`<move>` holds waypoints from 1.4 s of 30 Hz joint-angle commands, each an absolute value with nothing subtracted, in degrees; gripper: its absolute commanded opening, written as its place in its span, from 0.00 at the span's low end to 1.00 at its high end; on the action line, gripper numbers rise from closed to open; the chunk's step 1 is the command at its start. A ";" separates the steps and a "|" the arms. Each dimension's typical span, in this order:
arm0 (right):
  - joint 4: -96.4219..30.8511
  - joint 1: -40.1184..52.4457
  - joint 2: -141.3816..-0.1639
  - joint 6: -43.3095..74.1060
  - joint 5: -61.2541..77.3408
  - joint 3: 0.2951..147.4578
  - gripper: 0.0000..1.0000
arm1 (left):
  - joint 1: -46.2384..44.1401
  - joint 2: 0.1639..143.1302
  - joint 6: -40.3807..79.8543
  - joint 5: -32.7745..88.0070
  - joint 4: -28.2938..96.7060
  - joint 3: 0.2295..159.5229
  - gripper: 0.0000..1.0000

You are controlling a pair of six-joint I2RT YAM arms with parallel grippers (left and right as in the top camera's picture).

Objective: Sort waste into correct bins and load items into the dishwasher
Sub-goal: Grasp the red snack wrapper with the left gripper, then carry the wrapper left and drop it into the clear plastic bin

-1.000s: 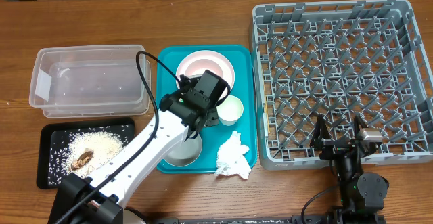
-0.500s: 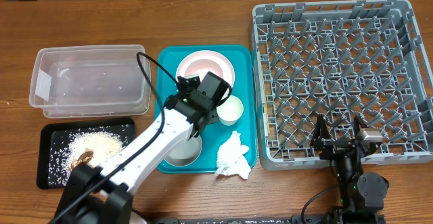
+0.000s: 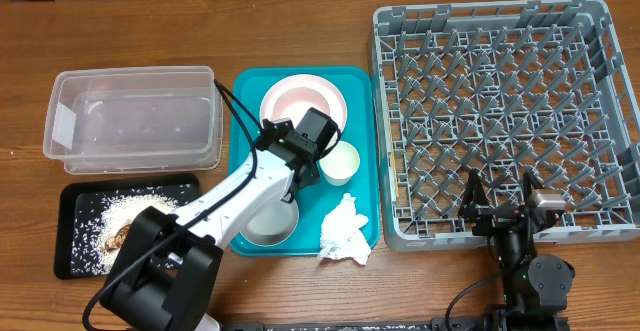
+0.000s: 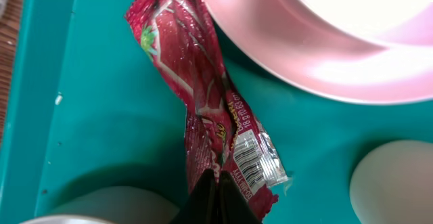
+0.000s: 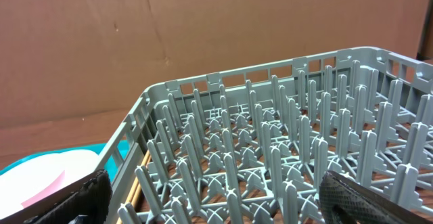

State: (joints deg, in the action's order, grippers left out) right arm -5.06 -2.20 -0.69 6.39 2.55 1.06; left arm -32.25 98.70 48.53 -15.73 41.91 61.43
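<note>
A red snack wrapper (image 4: pixel 203 102) is lying twisted on the floor of the teal tray (image 4: pixel 88 116), towards its left side and just beside the rim of the pink plate (image 4: pixel 325 48). The left gripper (image 4: pixel 216 195) is pinching the wrapper's end next to the barcode, with both dark fingertips pressed together on the foil. From overhead the wrapper itself is hiding under that arm.

The wrapper is looking feather-light, thin and crinkly. It will probably hang limp once raised, and its glossy film is likely to slip from a shallow pinch. A hold on the bunched, creased end, where it is being taken now, is looking safer than one on the flat printed face. The wrapper is not fragile, though the plate close by is.

Also on the tray, a white cup (image 4: pixel 399 183) and a pale bowl (image 4: pixel 115 207) are sitting on either side of the fingertips, and a crumpled napkin (image 3: pixel 345 229) is hanging over the tray's near right edge.

A clear tub (image 3: pixel 130 121) is standing left of the tray, and a black tray (image 3: pixel 72 233) holding rice is sitting off its near left corner.

The grey rack (image 3: pixel 500 111) is filling the space right of the tray. At its near wall the right gripper (image 3: pixel 500 203) is waiting, fingers spread wide and holding nothing.
</note>
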 commanded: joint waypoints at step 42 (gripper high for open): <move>-4.64 -1.89 -0.16 6.68 2.17 0.47 1.00 | 14.35 92.33 43.22 -8.56 34.74 67.55 0.12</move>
